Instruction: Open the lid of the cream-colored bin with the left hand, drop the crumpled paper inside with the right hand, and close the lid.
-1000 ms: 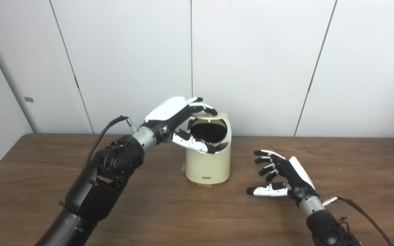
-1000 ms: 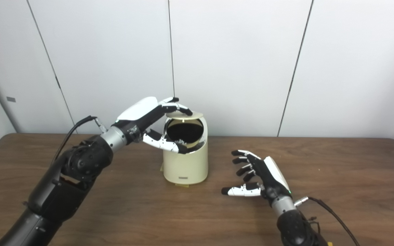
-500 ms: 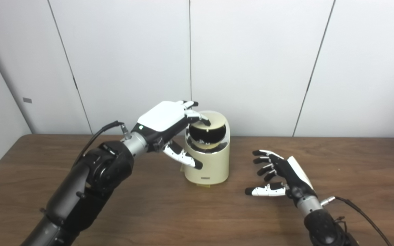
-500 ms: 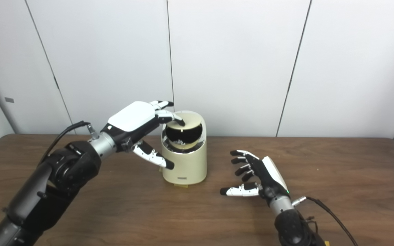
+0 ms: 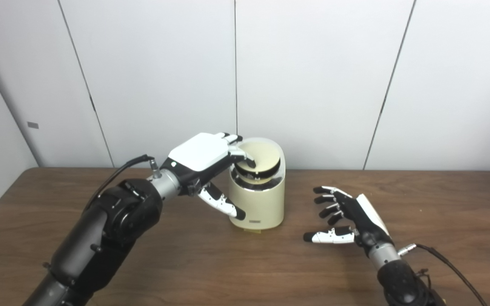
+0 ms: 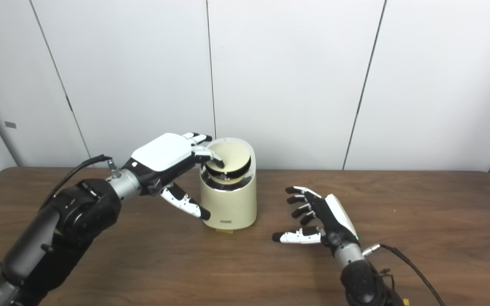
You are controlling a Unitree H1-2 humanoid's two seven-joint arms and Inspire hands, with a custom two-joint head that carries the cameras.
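Nearest, the right hand (image 5: 347, 219) rests empty with fingers spread on the table (image 5: 185, 263), while farther back the left hand (image 5: 209, 163), holding nothing, presses fingertips on the bin (image 5: 260, 204)'s nearly shut lid (image 5: 262, 157), probably light, stiff, best pushed at its near edge.

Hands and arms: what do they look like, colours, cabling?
Both hands, left hand and right hand, have white back shells and black fingers with white segments. Silver wrist cuffs join bulky black arms. A black cable plugs in at each wrist. A small green light shows on each hand.
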